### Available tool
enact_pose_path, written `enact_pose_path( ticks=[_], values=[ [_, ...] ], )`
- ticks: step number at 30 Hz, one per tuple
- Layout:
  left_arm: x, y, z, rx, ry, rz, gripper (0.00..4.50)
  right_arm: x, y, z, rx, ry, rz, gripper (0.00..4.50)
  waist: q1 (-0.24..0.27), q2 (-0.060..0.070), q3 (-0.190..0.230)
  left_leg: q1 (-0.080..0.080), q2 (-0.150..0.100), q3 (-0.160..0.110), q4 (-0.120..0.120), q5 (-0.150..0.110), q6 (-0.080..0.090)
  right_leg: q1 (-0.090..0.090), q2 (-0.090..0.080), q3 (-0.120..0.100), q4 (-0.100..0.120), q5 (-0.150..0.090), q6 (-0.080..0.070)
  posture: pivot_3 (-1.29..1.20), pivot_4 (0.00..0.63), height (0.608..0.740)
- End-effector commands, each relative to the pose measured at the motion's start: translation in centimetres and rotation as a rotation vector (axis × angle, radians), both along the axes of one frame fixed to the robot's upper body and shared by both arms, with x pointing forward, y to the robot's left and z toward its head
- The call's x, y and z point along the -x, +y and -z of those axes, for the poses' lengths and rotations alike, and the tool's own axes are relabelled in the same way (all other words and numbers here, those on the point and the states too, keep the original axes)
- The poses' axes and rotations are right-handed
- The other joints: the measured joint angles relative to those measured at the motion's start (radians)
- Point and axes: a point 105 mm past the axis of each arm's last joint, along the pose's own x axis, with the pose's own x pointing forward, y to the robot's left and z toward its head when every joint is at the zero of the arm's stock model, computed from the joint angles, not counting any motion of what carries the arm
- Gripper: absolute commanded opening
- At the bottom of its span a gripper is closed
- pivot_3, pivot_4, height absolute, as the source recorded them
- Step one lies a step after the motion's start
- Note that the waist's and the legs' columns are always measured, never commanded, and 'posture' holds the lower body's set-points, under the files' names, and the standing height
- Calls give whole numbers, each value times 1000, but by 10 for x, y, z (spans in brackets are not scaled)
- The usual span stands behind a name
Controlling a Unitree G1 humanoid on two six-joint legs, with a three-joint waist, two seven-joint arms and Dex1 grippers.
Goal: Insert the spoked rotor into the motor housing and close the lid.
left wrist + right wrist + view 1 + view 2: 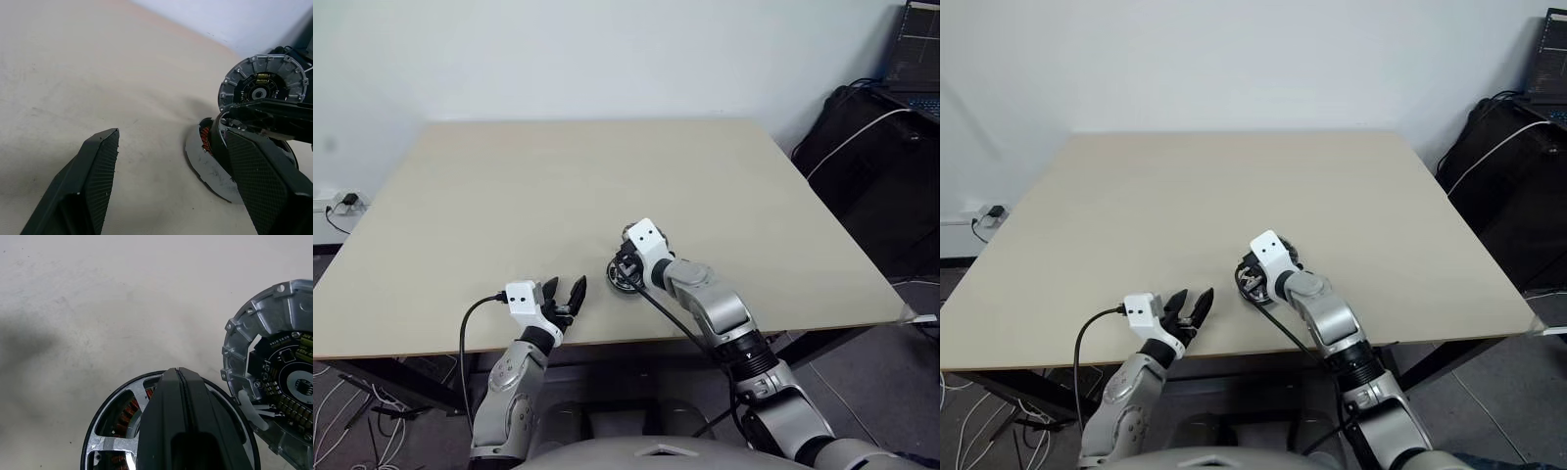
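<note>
While the left gripper (566,296) hovers spread over bare table (558,186) | right gripper (178,377) pressed together, tips on the spoked rotor (115,443) seated in the motor housing (205,139) | lid (274,377) just beside at 2 o'clock, segmented face up

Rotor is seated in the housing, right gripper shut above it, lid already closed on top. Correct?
Not quite. The lid is still off, lying on the table beside the motor housing; the right wrist view shows it. The spoked rotor is in, with the right gripper shut above it.
</note>
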Motion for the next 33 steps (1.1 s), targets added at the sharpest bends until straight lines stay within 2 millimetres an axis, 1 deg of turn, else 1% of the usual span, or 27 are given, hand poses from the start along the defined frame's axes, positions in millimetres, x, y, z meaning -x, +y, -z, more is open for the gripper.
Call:
enact_pose_path(
  ticks=[1,8,15,17,19,25,26,28,29,33],
  values=[
    [-4,-4,-16,14,-60,7,3636,-10,-3,-11,-11,-47,23,0,0,0,0,0,0,0,0,0,0,0,0,0,0,0,0,0,0,740],
    [-4,-5,-16,15,-58,11,3636,-18,-4,-12,-9,-56,42,0,-1,1,0,0,0,0,0,0,0,0,0,0,0,0,0,0,0,740],
    [-4,-4,-15,14,-53,8,3636,-18,3,-26,-45,-88,10,0,-2,1,0,0,0,1,0,0,0,0,0,0,1,0,0,0,0,740],
    [-4,-4,-15,14,-53,9,3636,-17,6,-36,-67,-114,-1,0,-3,1,0,0,0,1,0,0,0,0,0,1,1,0,0,0,0,740],
    [-4,-4,-15,15,-54,10,3636,-17,7,-41,-79,-128,-6,0,-3,1,0,0,0,1,0,0,0,0,0,1,1,0,0,0,0,740],
    [-4,-4,-15,15,-53,10,3636,-16,7,-42,-80,-128,-6,0,-3,1,0,0,0,1,0,0,0,0,0,1,1,0,0,0,0,740],
    [-5,-3,-16,13,-59,8,3636,-11,0,-45,-87,-146,-2,0,-3,1,0,0,0,1,0,0,0,0,0,1,1,0,0,0,0,740],
    [-5,-2,-17,8,-64,7,3636,-2,-12,-39,-75,-148,9,0,3,1,-1,-1,0,1,0,0,0,0,0,0,1,0,0,0,0,740],
    [-5,-2,-17,5,-65,9,3636,1,-16,-32,-59,-138,20,0,3,1,-1,-1,0,0,0,0,0,0,0,0,1,0,0,0,0,740],
    [-6,-2,-17,0,-65,17,3636,6,-23,-1,-32,-46,52,0,-4,1,-1,0,0,2,0,0,0,0,0,1,0,0,0,0,0,740]
  ],
)
